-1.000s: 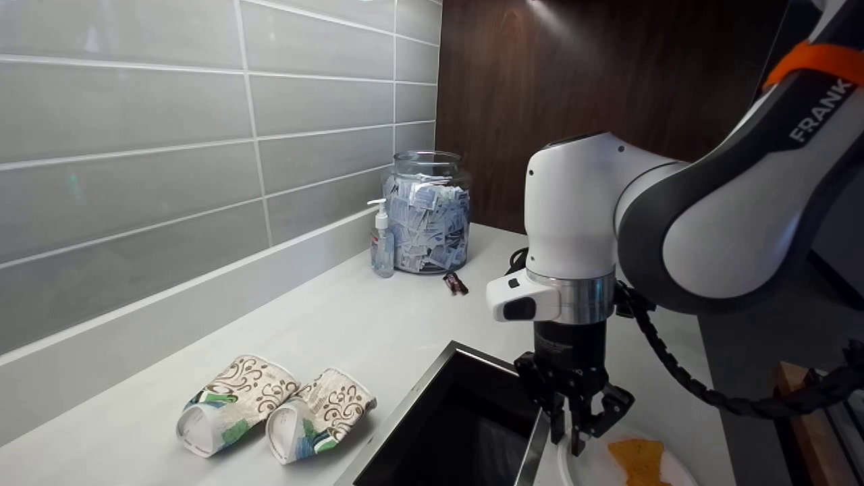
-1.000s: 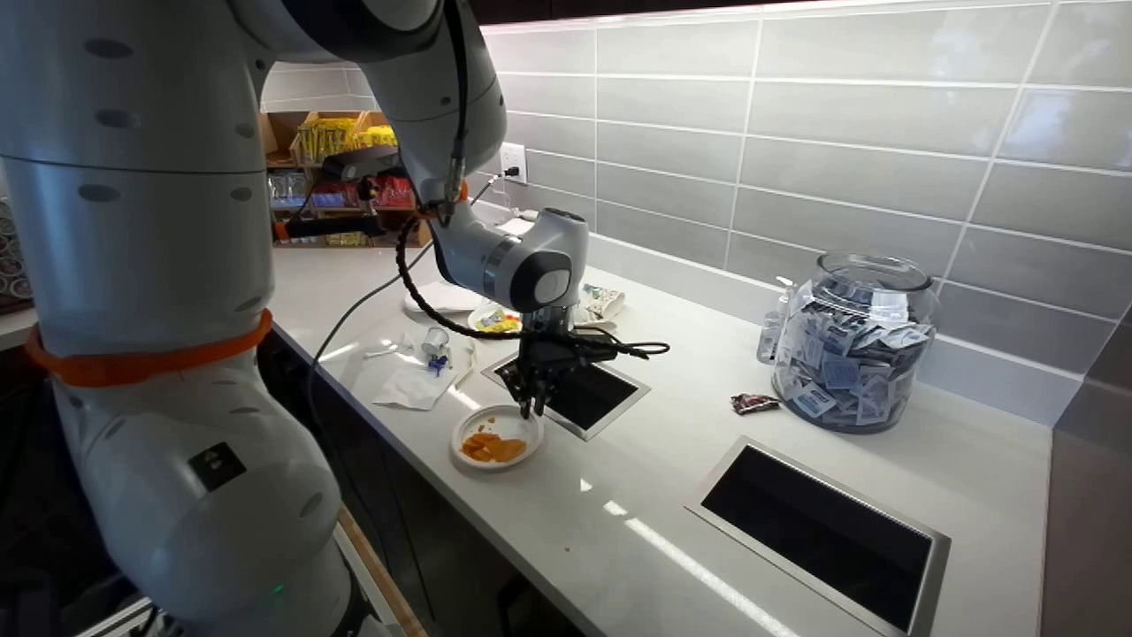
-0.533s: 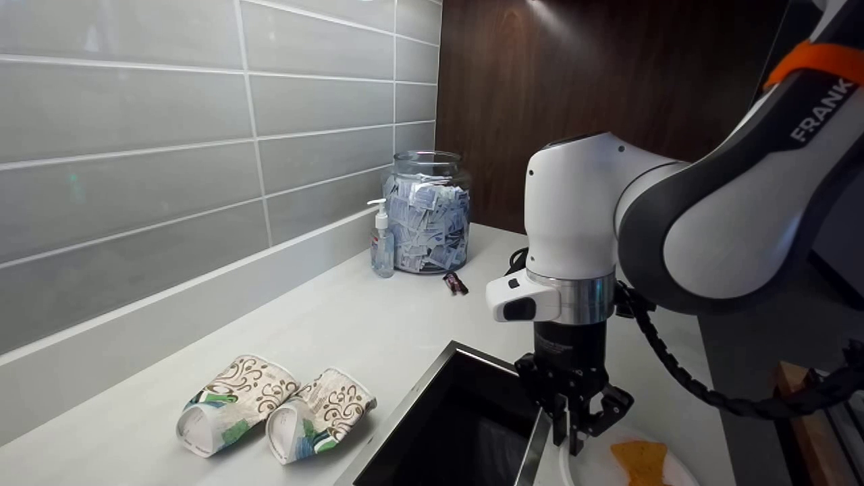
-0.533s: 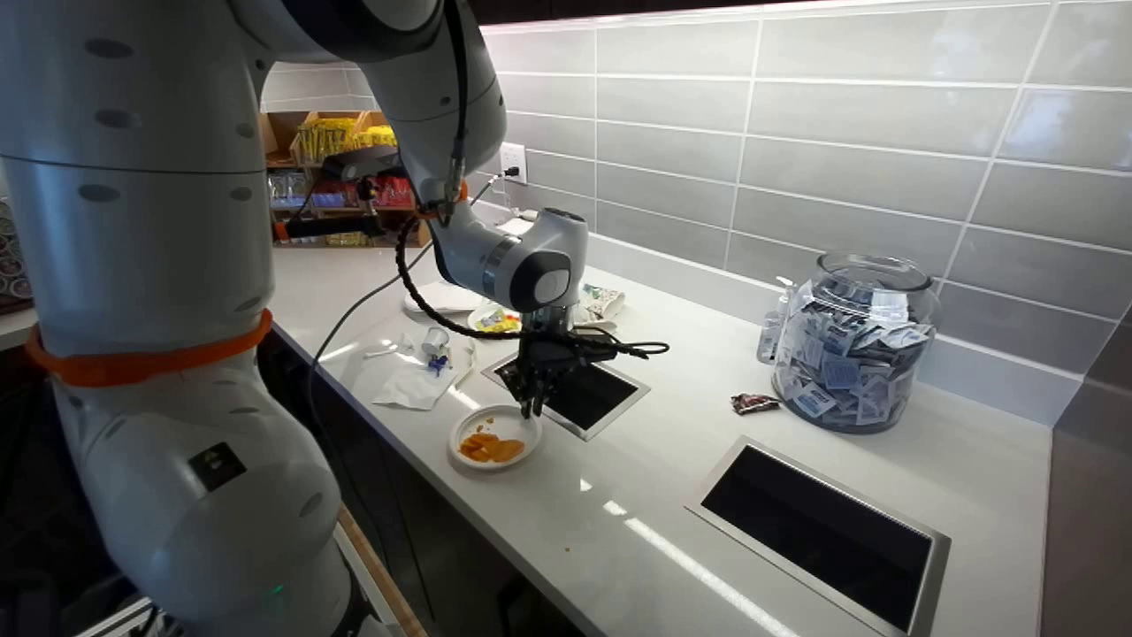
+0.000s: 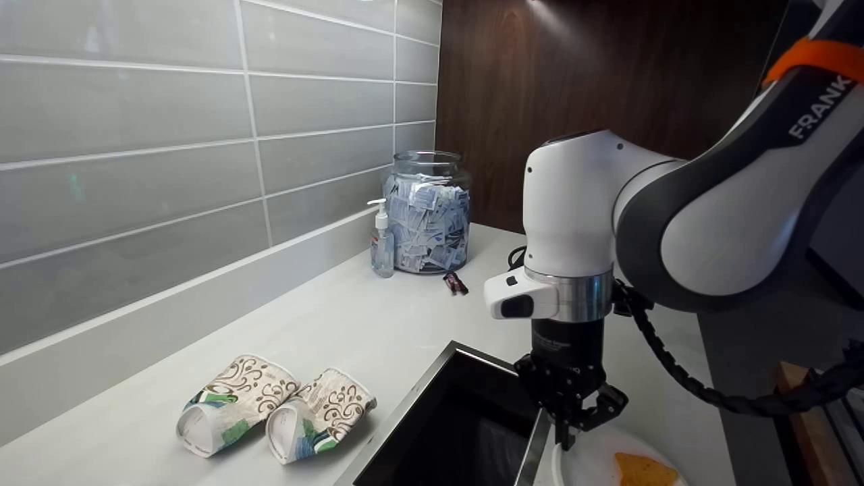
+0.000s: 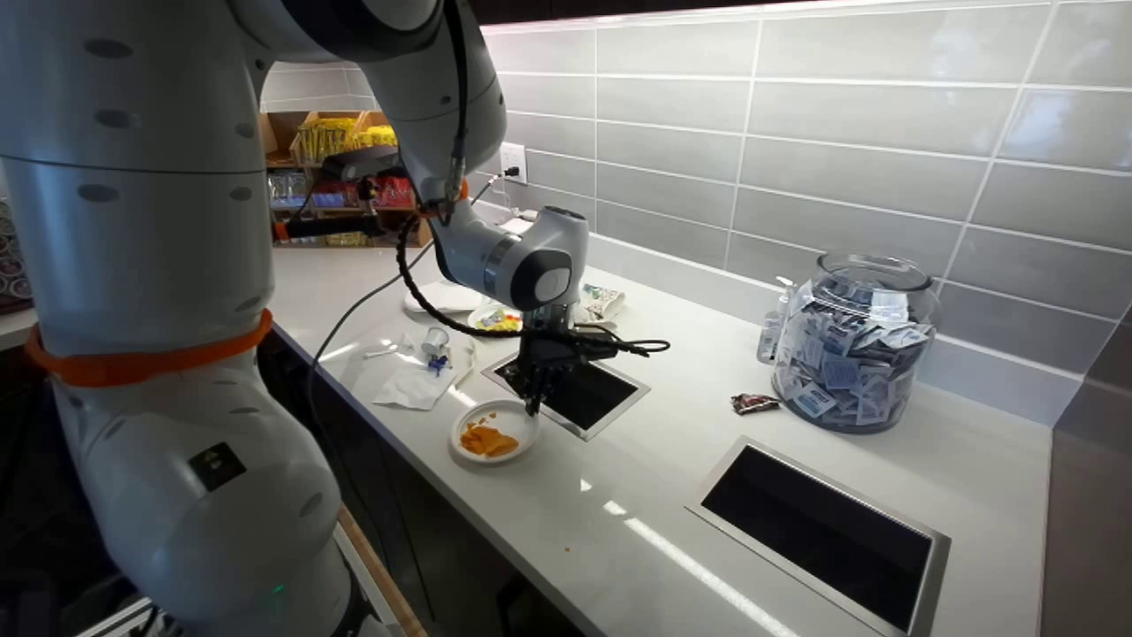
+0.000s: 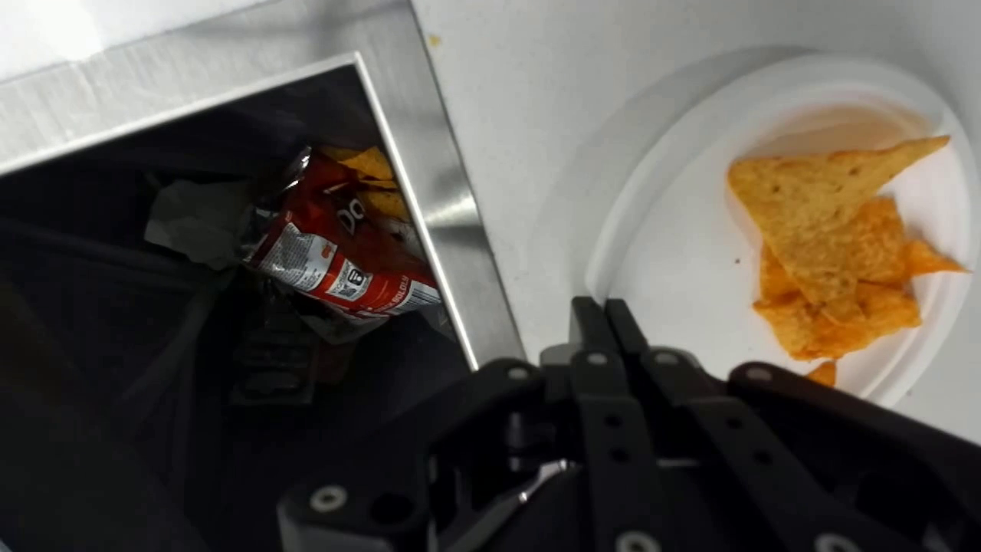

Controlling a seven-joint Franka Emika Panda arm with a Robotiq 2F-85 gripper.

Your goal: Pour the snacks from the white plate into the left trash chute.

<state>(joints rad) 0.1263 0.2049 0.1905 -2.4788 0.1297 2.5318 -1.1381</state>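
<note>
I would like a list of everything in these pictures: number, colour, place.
Left chute: one, black, in countertop
Right chute: one, black, farther along countertop
White plate: one, white, beside left chute
Snacks: several, orange, on plate
Snack bag: one, red, inside left chute
Paper cups: two, beige-patterned, beside left chute
Glass jar: one, clear, packet-filled, by tiled wall
Pump bottle: one, clear, beside jar
Wrapper: one, dark red, near jar
Napkin: one, white, on countertop
Other plates: count unclear, white, farther back
Shelf: one, brown, far corner
Arm: one, mostly white, over countertop
Gripper: one, black, shut on plate's rim
</note>
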